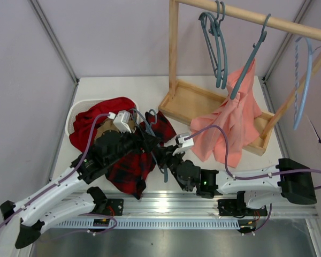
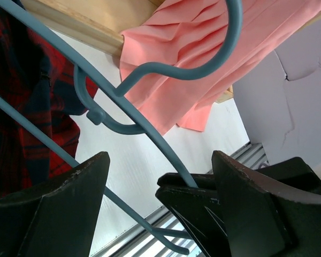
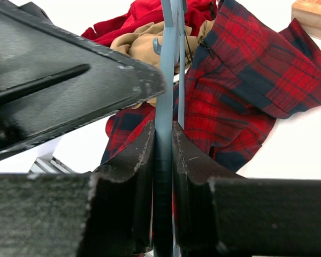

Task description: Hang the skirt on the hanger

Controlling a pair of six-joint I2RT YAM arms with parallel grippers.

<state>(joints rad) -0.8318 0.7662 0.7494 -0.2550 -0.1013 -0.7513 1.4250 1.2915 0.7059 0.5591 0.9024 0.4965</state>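
Right end effector (image 3: 163,131): closed on the hanger (image 3: 166,69), with the thin bar pinched upright between both fingers.
Left end effector (image 2: 160,160): jaws wide apart, straddling the hanger's bars without pressing on them, just beside the right end effector.
Hanger: its hook curls up just beyond the left end effector, well above the worktop (image 1: 123,88).
Skirt (image 3: 241,91): crumpled on the worktop under and just beyond both end effectors, spreading behind the gripped bar; not on the hanger.
Tan cloth (image 3: 142,45): just past the skirt, beyond the left end effector.
Red garment (image 1: 96,115): heaped beyond the left end effector, touching the skirt.
Pink garment (image 1: 235,126): beyond the right end effector, hanging down onto the rack's wooden base.
Rack (image 1: 173,48): farthest from both end effectors; spare hangers (image 1: 220,59) hang on its rod.
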